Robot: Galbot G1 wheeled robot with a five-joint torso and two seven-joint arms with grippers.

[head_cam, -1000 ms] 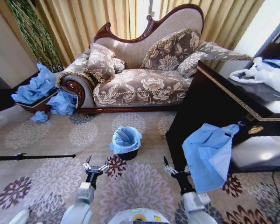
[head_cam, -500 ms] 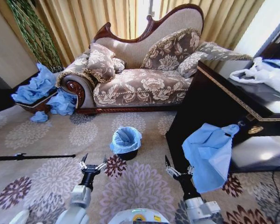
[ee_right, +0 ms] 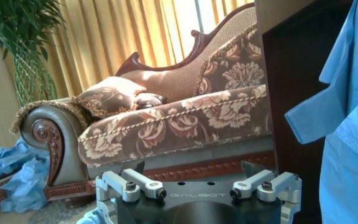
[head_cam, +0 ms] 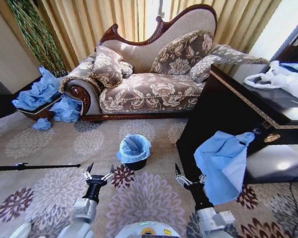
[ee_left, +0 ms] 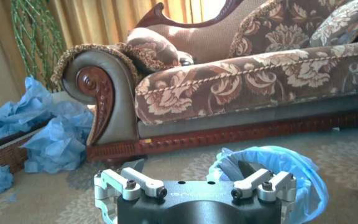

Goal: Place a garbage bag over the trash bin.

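Observation:
The small black trash bin (head_cam: pixel 135 162) stands on the patterned carpet in front of the sofa. A light blue garbage bag (head_cam: pixel 134 148) lines it, its edge folded over the rim. In the left wrist view the garbage bag (ee_left: pixel 291 168) bulges around the bin's top just past the fingers. My left gripper (head_cam: pixel 100 171) hovers open and empty, short of the bin on its left side. My right gripper (head_cam: pixel 188 174) is also open and empty, off to the bin's right near the dark cabinet.
A floral sofa (head_cam: pixel 149 84) stands behind the bin. A black cabinet (head_cam: pixel 228 104) on the right has a large blue sheet (head_cam: pixel 221 163) hanging from it and white bags (head_cam: pixel 283 79) on top. Crumpled blue bags (head_cam: pixel 39 91) lie at the left, and a black pole (head_cam: pixel 35 166) lies on the carpet.
Both arms have risen a little. The bin and bag have not moved.

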